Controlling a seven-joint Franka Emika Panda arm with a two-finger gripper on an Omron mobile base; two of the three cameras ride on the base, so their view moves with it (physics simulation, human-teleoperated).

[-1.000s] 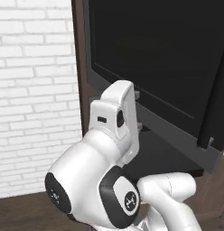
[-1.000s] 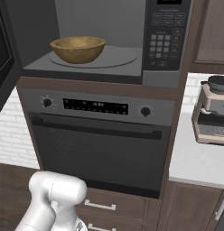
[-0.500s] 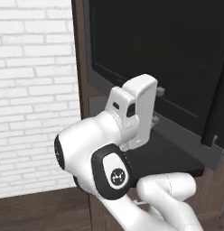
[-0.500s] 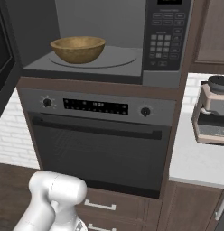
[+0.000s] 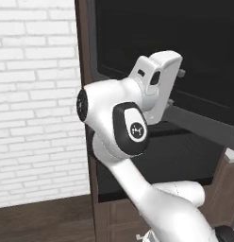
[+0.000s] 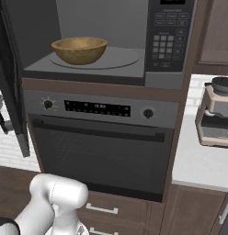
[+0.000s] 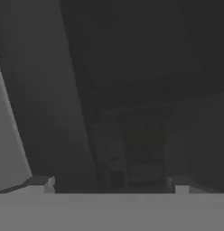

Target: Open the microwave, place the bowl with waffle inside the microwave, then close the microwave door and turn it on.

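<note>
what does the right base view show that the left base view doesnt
Right base view alone: the microwave cavity standing open with the bowl on its turntable, the keypad, the oven with two knobs and a bar handle, and a coffee machine on the counter.

Left base view alone: the arm's hand against the black glass.

Both: the open microwave door and the robot's white arm.

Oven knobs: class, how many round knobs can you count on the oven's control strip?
2: one knob at the strip's left end, one knob at its right end, flanking the oven display.
</note>
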